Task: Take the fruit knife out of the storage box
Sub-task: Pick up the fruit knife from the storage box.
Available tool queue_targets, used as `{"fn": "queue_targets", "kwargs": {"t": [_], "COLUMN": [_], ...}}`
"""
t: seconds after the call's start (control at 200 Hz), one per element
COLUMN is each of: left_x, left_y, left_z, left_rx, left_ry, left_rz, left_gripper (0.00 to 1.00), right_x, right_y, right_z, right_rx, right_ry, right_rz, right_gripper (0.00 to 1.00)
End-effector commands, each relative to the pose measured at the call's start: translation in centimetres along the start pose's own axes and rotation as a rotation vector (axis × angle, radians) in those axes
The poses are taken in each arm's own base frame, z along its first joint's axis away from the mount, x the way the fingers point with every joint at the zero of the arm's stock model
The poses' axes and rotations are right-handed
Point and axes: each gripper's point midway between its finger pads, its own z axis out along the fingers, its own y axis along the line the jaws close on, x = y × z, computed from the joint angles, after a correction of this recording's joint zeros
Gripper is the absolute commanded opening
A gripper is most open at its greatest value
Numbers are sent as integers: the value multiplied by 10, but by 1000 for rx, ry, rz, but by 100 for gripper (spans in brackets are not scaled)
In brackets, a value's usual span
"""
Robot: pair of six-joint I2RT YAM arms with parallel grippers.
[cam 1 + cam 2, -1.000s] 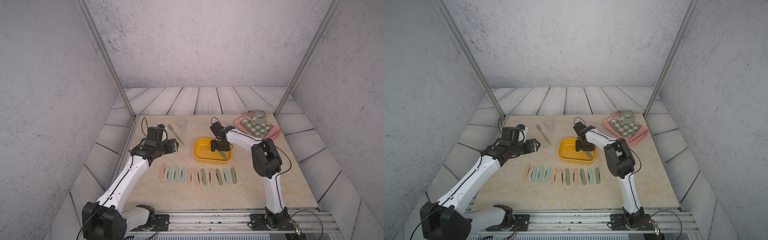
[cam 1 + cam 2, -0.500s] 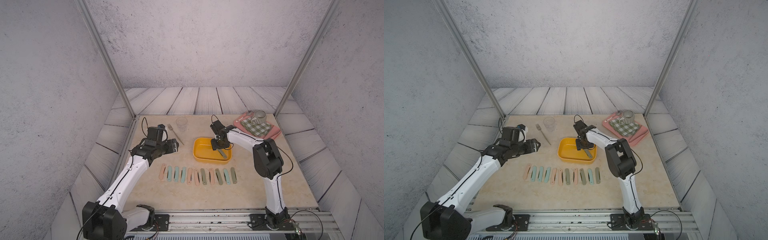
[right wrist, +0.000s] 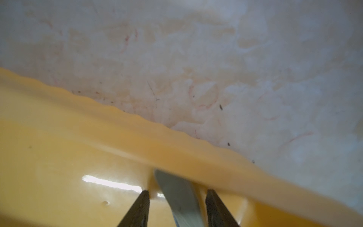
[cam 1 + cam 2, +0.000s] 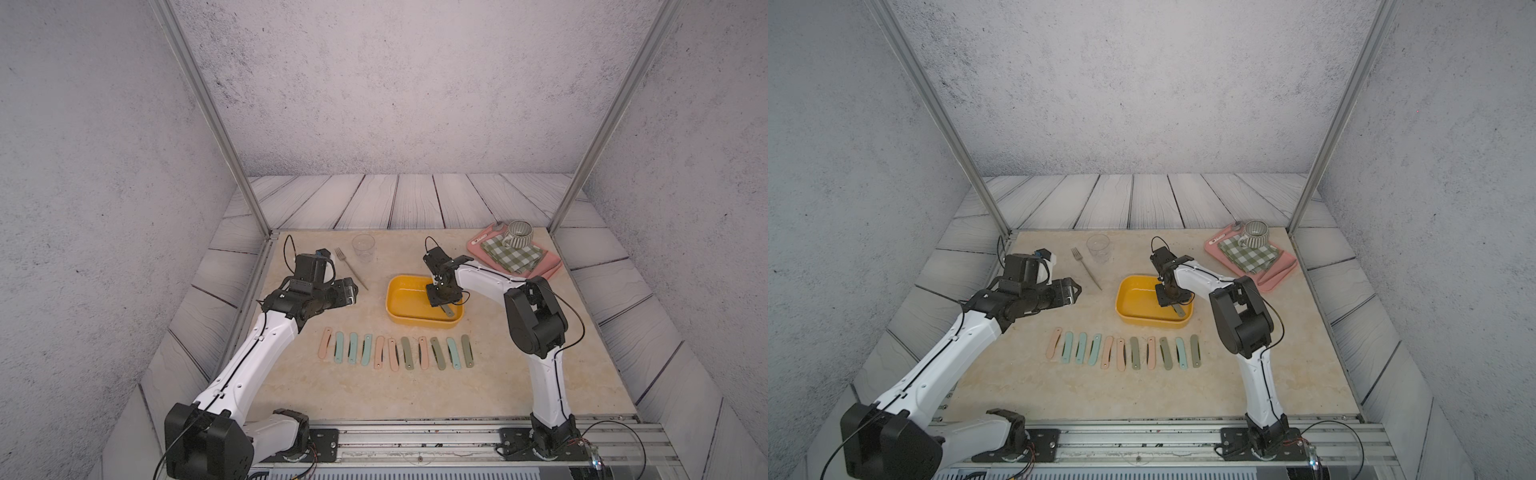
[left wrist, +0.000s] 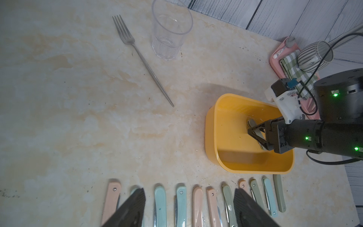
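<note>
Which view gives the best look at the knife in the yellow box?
The right wrist view: the knife lies close up between the fingers, inside the box. Both top views show only its end; the left wrist view, a sliver.

Both top views are looking steeply down on the whole table (image 4: 374,395); wrist cameras are both framing the storage box (image 5: 211,137), right one closest.

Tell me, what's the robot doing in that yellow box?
The right arm is down in the yellow box. Its jaws sit either side of a grey-green knife lying there, not gripping it yet. The left arm hovers nearby, jaws open and empty. A row of knives lies on the table.
</note>
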Motion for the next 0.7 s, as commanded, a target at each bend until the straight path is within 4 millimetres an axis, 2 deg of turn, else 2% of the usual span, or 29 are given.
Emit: {"fn": "queue_targets", "kwargs": {"t": [0.0,0.185,0.405,0.515,0.696], "left_x": [3,4,3,3,3], "left_y": [0,0,-1,-1,-1], "left_z": [1,0,-1,0,1], "left_rx": [6,5,6,9,10], "left_ry": [2,0,-3,-2,-1], "left_rz": [-2,-1,4,4,4], "left_gripper": [75,74,75,74,75], "right_x": [0,4,4,4,2], "right_y": [1,4,6,6,5], "right_z": [0,6,7,5,2], "right_rx": [-24,-42,-50,-51,-48], "right_ry": [4,18,17,14,6], "right_rz": [10,14,16,13,15], "right_gripper": [45,42,29,27,18]}}
